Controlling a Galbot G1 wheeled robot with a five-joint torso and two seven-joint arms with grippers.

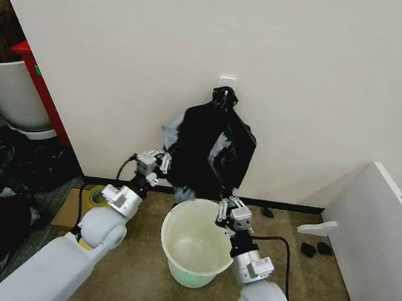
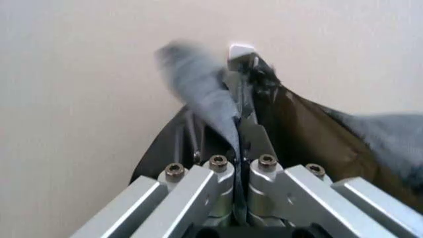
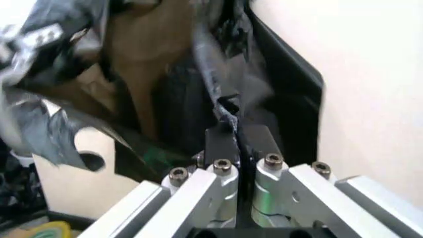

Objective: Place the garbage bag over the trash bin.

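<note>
Head view: left gripper (image 1: 163, 162) and right gripper (image 1: 230, 208), raised, both clench garbage bag (image 1: 208, 151) above trash bin (image 1: 195, 243).

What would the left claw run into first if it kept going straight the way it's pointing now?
Most likely the cream wall. The left claw is shut on the garbage bag's edge and points up along the film toward the wall hook. Depth is unclear, so the hook could come first.

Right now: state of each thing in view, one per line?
garbage bag: hanging against the wall above the bin, top still on the wall hook, lower edges pinched on both sides
trash bin: upright on the floor, unlined, nothing inside
left gripper: shut on the bag's edge
right gripper: shut on the bag's edge
</note>
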